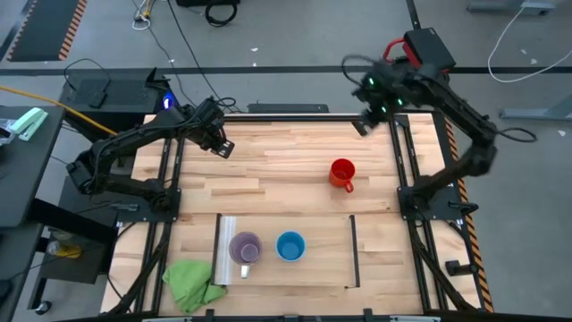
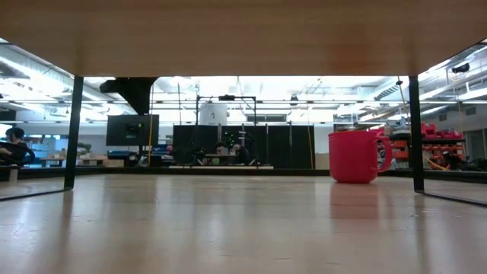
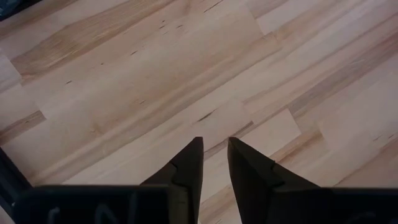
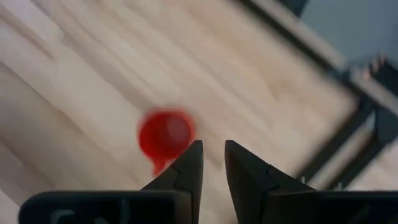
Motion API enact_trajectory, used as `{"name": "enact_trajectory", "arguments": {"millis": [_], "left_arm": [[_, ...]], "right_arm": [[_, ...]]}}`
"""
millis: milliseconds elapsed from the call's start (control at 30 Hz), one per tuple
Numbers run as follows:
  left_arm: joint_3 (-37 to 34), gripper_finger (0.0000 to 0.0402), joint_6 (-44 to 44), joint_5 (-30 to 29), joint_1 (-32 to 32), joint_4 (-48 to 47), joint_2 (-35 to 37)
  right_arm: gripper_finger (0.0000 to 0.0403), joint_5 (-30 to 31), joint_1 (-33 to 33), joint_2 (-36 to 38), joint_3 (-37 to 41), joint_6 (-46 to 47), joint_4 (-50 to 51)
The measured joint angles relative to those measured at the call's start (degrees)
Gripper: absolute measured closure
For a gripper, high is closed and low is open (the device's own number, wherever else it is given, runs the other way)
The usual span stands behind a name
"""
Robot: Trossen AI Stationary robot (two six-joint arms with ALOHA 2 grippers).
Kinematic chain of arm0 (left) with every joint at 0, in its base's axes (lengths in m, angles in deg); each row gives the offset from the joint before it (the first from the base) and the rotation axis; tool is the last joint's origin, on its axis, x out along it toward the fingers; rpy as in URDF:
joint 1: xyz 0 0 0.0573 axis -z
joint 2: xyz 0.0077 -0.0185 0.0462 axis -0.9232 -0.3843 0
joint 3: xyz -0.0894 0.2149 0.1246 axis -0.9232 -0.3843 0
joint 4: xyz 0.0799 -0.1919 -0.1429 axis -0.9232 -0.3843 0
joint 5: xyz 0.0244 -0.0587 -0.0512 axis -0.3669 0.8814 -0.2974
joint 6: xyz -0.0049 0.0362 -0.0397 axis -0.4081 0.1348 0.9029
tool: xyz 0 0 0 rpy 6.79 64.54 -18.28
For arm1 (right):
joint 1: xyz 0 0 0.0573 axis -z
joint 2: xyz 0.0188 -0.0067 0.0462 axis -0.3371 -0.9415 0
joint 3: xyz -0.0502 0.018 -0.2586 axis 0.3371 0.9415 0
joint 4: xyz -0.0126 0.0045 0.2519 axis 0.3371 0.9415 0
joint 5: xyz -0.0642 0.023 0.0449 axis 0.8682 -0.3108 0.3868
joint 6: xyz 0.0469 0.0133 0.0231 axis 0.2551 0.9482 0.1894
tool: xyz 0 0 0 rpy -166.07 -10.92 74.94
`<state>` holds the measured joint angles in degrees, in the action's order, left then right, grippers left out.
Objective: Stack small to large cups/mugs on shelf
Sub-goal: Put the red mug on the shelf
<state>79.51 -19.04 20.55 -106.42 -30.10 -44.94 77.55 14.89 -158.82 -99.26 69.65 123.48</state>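
Observation:
The red mug (image 1: 341, 173) (image 2: 354, 156) stands upright on the tabletop, right of centre, with its handle toward the near edge. It also shows in the right wrist view (image 4: 165, 134). The pale purple mug (image 1: 245, 248) and the bright blue mug (image 1: 290, 246) stand side by side on the light-wood shelf (image 1: 326, 255) at the near edge. My left gripper (image 1: 223, 148) (image 3: 214, 143) hovers slightly open over bare table at far left. My right gripper (image 1: 362, 123) (image 4: 213, 146) is raised, slightly open, beyond the red mug near the far edge.
A green cloth (image 1: 192, 282) lies crumpled at the near left corner, beside the shelf's metal strip (image 1: 223, 250). In the low view the shelf's underside (image 2: 243, 38) spans the top, on thin dark legs (image 2: 74, 129). Bare tabletop (image 1: 268, 174) lies between the arms.

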Motion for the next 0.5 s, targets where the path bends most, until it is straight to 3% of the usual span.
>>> {"name": "enact_trajectory", "arguments": {"millis": [233,500], "left_arm": [[0.0,0.0316,0.73,0.04,0.02,2.67,0.0],[0.0,0.032,1.53,0.07,0.02,3.09,0.0]], "right_arm": [[0.0328,0.13,-2.52,10.72,23.61,6.59,-3.91],[0.0328,-1.75,-8.4,10.63,37.89,10.32,-19.42]]}}
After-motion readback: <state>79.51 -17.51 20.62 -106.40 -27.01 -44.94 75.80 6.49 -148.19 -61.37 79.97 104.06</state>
